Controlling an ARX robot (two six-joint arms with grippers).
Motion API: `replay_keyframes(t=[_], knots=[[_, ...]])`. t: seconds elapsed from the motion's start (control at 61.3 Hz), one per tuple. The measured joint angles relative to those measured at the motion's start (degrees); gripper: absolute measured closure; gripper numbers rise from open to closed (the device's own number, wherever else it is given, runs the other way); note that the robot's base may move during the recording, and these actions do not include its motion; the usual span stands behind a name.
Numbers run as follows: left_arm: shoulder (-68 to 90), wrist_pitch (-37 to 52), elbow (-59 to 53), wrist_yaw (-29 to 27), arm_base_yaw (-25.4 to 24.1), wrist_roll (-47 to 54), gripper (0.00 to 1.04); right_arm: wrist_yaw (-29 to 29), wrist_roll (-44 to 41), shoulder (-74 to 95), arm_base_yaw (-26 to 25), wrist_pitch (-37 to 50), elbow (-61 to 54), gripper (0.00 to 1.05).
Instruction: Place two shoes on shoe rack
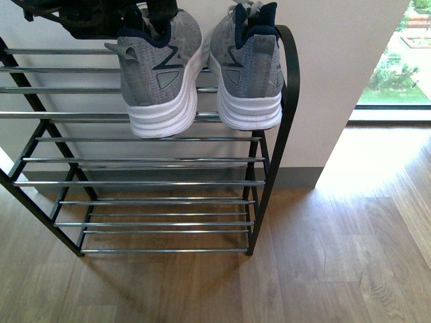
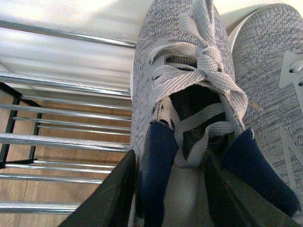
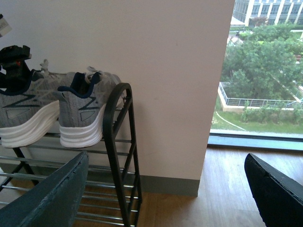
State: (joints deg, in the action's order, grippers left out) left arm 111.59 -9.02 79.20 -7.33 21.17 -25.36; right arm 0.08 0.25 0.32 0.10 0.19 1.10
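Up on the rack (image 1: 290,101), top tier: inner sneaker (image 1: 161,74) and end sneaker (image 1: 249,74), side by side, heels out over the front bar, toes to the wall (image 1: 337,81). Straddles the inner sneaker's collar with the left gripper (image 2: 169,158): jaws spread, one finger (image 2: 113,198) outside the side wall, the other over the opening. Can't tell whether either presses. Holds the right gripper (image 3: 166,156) off the rack's end, apart from the shoes, jaws wide, empty.
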Motion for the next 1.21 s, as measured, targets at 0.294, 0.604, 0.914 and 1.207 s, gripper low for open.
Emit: replay_keyframes(t=[0.294,0.604,0.914,1.207], knots=[[-7.76,0.9,-3.13,-4.13,0.72,-1.18,0.08,0.0,0.0,0.02,0.0,0.0,0.0,0.09],[-24.3,5.16,-15.85,-11.72,1.6,-1.33,0.09,0.0,0.0,0.02,0.0,0.0,-0.02,0.09],[-48.28,5.46,-33.16,-18.58,-1.4,-0.7,0.09,0.0,0.0,0.0,0.0,0.0,-0.02,0.09],[-62.16,21.99,-48.78,-8.7,-6.58,9.75,0.26,0.07,0.0,0.0,0.0,0.0,0.0,0.09]])
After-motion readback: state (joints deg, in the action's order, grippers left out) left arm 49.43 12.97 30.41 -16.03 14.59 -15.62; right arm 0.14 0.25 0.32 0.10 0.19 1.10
